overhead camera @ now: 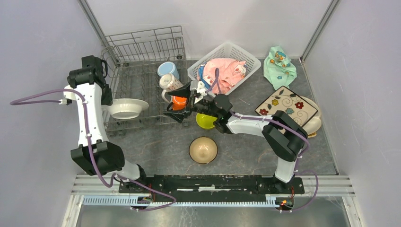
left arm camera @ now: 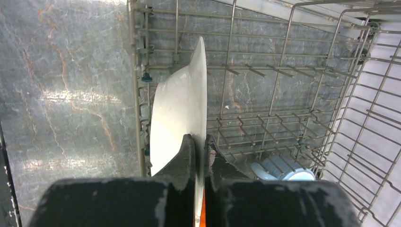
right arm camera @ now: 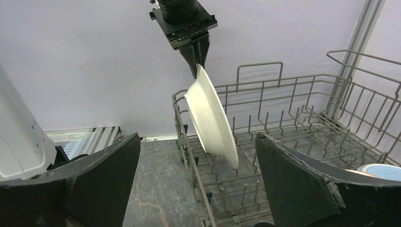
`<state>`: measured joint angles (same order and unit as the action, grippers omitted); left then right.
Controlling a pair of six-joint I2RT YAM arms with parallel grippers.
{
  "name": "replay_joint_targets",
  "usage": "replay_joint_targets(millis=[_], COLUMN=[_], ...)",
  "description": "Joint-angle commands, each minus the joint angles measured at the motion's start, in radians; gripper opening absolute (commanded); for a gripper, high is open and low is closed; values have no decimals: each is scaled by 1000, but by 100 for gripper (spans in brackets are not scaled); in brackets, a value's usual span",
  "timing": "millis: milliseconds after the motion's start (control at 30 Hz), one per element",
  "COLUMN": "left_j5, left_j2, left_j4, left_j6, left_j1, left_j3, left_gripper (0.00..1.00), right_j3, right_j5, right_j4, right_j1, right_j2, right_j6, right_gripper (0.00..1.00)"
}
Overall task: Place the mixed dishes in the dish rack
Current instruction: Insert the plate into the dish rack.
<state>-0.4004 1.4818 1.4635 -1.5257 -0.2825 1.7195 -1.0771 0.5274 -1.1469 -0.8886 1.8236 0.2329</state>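
1. Grips the rim of the round white plate [left arm camera: 179, 109] with the left fingers [left arm camera: 187, 156] shut tight, on edge over the near end of the grey wire dish rack [left arm camera: 138, 101].
2. Lower slowly, straight down, between two tines.
3. Let go only once it leans safely.
4. Holds the right fingers [right arm camera: 99, 175] wide open and empty beside the rack.

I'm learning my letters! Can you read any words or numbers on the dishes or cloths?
None: no word, number or sign is readable anywhere.
The cream square plate and the green cloth show only flowers.
The patterned mug has marks too small to tell.
The white plate is plain.
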Motion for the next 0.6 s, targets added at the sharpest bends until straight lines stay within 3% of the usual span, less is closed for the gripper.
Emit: replay_joint_targets(millis=[0,200,400,467,567], left_j5=[6,8,12,11,6], left_j2=[33,29,33,32,24], left_j4=[-223,-265,-276,-277,-280], left_j6=[5,22,30,38,54], left_j1=[-6,-6,-7,-7,-7], left_j3=[-17,-80,-118,-121,-124], left_gripper=[5,9,14,20,39], right_j3=[12,29,72,80,55], right_j5=[-22,-38,-160,-214,-356], right_j4=[-66,-47,81,160,347], right_j1=[-5,-4,-5,-4,-3], right_j2=[-18,-31,-102,-133,-162], right_j6=[-20,-33,-87,-112,-120], right_gripper=[98,98,98,98,98])
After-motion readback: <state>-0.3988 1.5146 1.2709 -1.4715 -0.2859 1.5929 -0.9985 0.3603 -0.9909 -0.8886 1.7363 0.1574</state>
